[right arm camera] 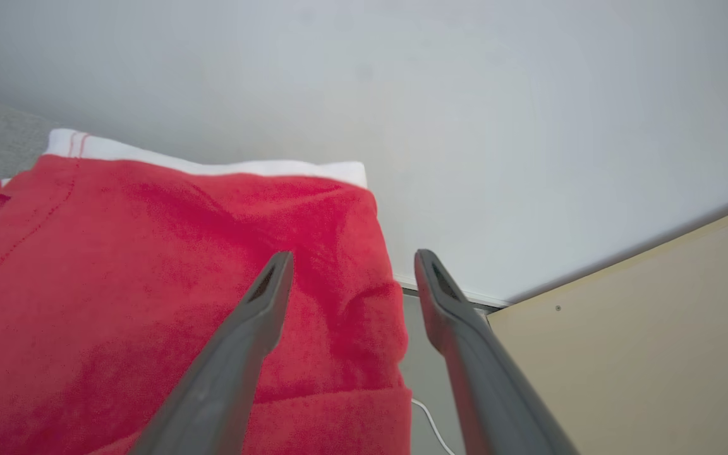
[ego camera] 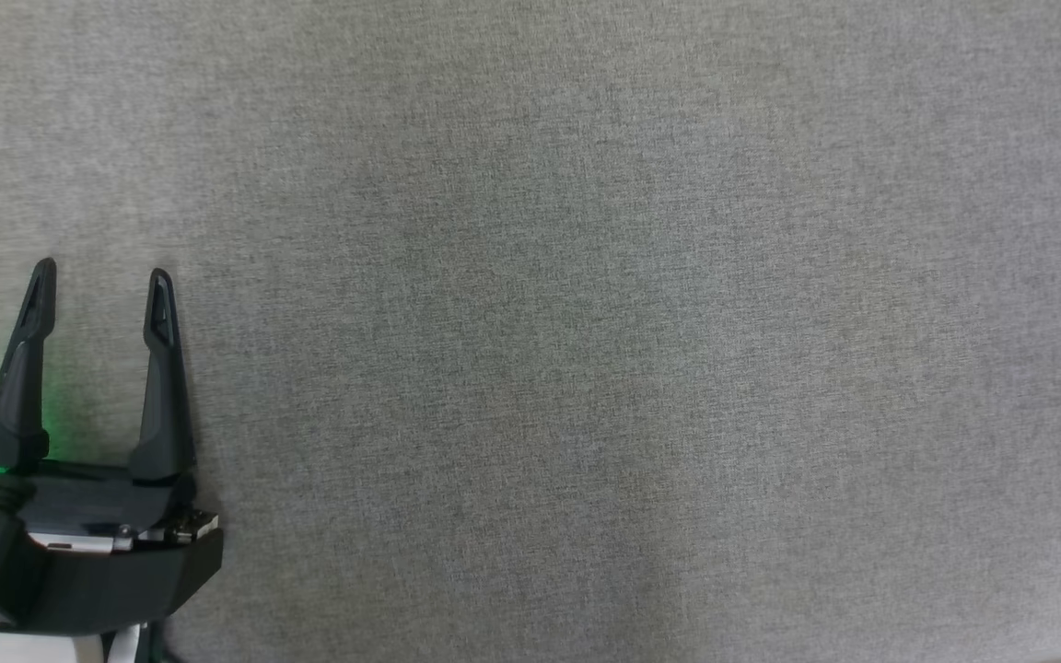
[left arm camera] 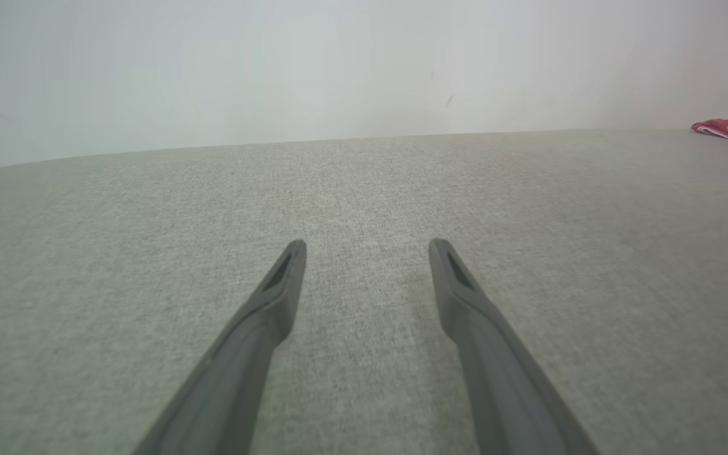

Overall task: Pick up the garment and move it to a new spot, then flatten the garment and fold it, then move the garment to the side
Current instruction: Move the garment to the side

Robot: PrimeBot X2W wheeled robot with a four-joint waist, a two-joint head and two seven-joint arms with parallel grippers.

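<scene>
Evidently last step: folded red garment (right arm camera: 149,284) is laid at right edge of grey surface (ego camera: 530,368).
Right gripper (right arm camera: 348,256) is held spread over it, empty; left gripper (ego camera: 102,272) spread too; withdrawal is called for.

Setting. I work over a wide table (ego camera: 530,331) covered in grey woven cloth, backed by a bare white wall (left arm camera: 275,63); a plain beige panel (right arm camera: 655,347) and a loose white cable (right arm camera: 428,422) lie past its edge. Probably a robot lab or test room, though little of it shows.
</scene>
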